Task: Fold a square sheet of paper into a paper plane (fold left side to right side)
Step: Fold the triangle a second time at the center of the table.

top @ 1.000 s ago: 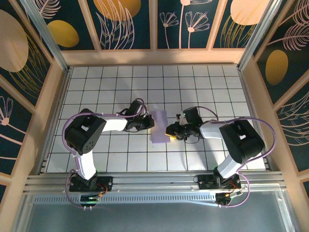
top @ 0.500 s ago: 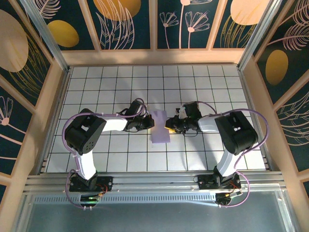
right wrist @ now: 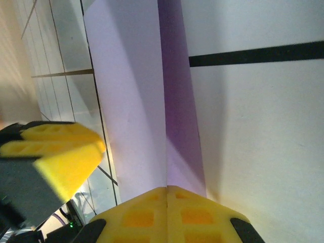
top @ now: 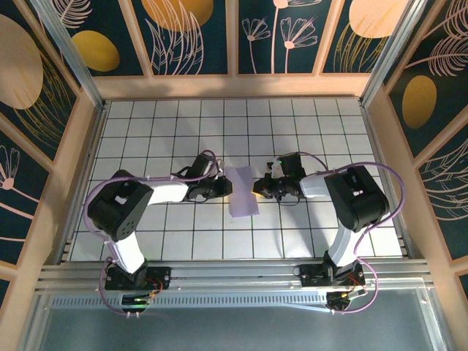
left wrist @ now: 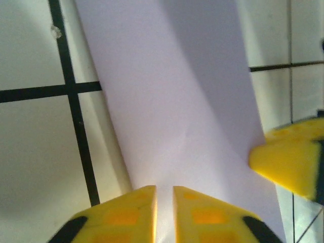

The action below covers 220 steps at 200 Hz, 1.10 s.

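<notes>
Table [top: 183, 124]: left tool [top: 227, 187], right tool [top: 257, 189] (closed) flank paper [top: 243, 194].

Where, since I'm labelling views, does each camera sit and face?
Top: above, behind the bases, looking down at the table; both arms show, the paper between them.
Left wrist: on the left arm, facing the paper past the left end effector.
Right wrist: on the right arm, facing the paper past the right end effector.
Shared: each wrist view catches the paper and the other end effector.

scan: all views | readable text: none | labels, brands, numbers, signs: none
</notes>
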Motion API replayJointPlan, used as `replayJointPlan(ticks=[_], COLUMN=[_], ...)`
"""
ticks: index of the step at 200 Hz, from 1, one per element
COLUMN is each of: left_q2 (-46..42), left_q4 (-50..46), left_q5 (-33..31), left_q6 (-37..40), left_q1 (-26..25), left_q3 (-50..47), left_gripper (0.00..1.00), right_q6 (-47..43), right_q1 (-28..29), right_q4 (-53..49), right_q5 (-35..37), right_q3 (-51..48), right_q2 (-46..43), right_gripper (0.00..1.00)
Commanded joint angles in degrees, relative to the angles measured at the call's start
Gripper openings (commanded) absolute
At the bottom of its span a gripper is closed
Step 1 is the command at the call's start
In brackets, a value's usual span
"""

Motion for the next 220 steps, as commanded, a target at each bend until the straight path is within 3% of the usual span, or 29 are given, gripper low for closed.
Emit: replayJointPlan(ticks=[1, 29, 70, 103, 132, 164, 220], left_q2=[-7.15, -13.33, -18.24, -16.23, -9.30, -2.72, 4.85], left_q4=[-1.16, -5.58, -9.48, -11.81, -16.96, -20.77, -23.84], left_q5=[-3.43, -8.83, -18.27, -25.59, -34.31, -39.80, -46.70], left_q6=[5.14, 11.33, 16.08, 17.57, 19.96, 20.41, 20.70], left_q1=[-0.91, -5.07, -15.66, -23.47, -29.80, -32.65, -32.79], left_q3=[-1.30, -2.29, -2.89, -1.52, 3.81, 9.95, 15.19], left_gripper=[0.22, 0.32, 0.49, 0.59, 0.67, 0.72, 0.78], right_q6=[3.03, 5.29, 6.52, 6.55, 6.42, 6.30, 6.06], right_q1=[-0.75, -0.75, -0.83, -0.83, -0.80, -0.76, -0.74], right_q4=[2.93, 2.55, 1.58, 1.16, 0.95, 0.64, 0.75], right_q5=[-1.68, -1.86, -1.68, -1.15, -0.98, -0.89, -1.06], right_q3=[-1.36, -1.76, -2.04, -2.16, -2.39, -2.56, -3.16], right_q2=[-2.80, -4.09, -4.40, -4.39, -4.18, -4.61, -5.08], right_gripper=[0.00, 0.00, 0.00, 0.00, 0.00, 0.00, 0.00])
